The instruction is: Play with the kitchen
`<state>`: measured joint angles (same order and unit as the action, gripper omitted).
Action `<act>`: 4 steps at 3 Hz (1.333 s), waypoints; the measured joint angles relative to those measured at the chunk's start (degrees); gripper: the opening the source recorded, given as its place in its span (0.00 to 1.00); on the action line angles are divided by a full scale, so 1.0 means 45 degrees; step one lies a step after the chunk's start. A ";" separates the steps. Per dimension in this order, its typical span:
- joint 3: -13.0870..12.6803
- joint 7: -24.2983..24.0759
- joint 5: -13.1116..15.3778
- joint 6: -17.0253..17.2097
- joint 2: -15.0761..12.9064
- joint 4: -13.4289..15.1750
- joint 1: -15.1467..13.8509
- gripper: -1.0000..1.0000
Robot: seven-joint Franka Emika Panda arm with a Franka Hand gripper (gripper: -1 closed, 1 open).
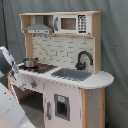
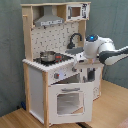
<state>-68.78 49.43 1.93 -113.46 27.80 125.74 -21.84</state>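
End effector (image 2: 84, 64) beside the kitchen (image 2: 47, 80) front, pot (image 2: 48, 56) on stovetop (image 2: 55, 59).

White, light-wood kitchen (image 1: 75, 95); black faucet (image 1: 83, 59); grey sink (image 1: 72, 74); white-grey arm (image 2: 102, 49).

so the background stuff: a grey curtain (image 1: 114, 45) is hanging behind everything in both exterior views, wrinkled and covering pretty much the whole backdrop. in the second exterior view a light wooden floor (image 2: 112, 107) is showing underneath, running across the bottom and out toward the second exterior view's right. in the first exterior view the ground at the bottom is looking darker and greyish, can't really tell what it's made of.
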 joint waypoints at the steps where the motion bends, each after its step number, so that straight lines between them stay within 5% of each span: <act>1: -0.0071 0.0016 0.0041 -0.1024 -0.0799 0.0522 -0.0006 1.00; 2: -0.0068 0.0097 0.0056 -0.1267 -0.1110 0.0603 -0.0030 1.00; 3: -0.0068 0.0126 0.0057 -0.1287 -0.1153 0.0603 -0.0039 0.00; 4: -0.0132 0.0680 0.0079 -0.1635 -0.1592 0.0752 -0.0355 0.00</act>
<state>-69.38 52.49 2.28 -120.82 20.64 129.12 -23.44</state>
